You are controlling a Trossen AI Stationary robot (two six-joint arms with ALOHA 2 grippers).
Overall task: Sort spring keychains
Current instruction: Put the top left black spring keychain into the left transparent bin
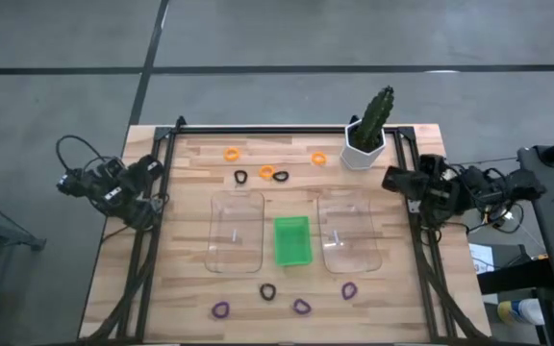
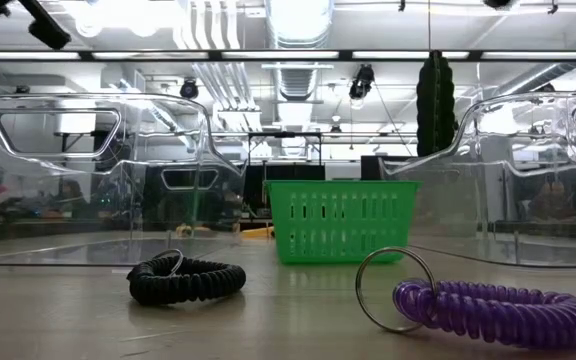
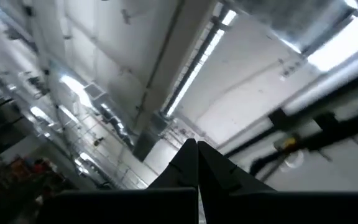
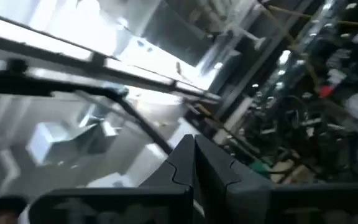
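Several spring keychains lie flat on the wooden table. In the high view three orange ones [image 1: 231, 153] [image 1: 318, 159] [image 1: 266, 172] and two black ones [image 1: 241, 177] [image 1: 280, 177] lie toward the far edge. One black [image 1: 269, 291] and three purple ones [image 1: 220, 309] [image 1: 301, 307] [image 1: 350, 289] lie toward the near edge. The low view shows a black coil [image 2: 186, 280] and a purple coil [image 2: 498, 310] close up. My left gripper [image 3: 197, 146] is shut and parked at the table's left edge, pointing up at the ceiling. My right gripper [image 4: 193, 140], also shut, is at the right edge.
Two clear trays [image 1: 236, 231] [image 1: 349, 231] flank a green tray [image 1: 292, 240] at the table's middle. A potted cactus [image 1: 368, 135] stands at the far right corner. A dark frame runs along the table's left, right and far edges.
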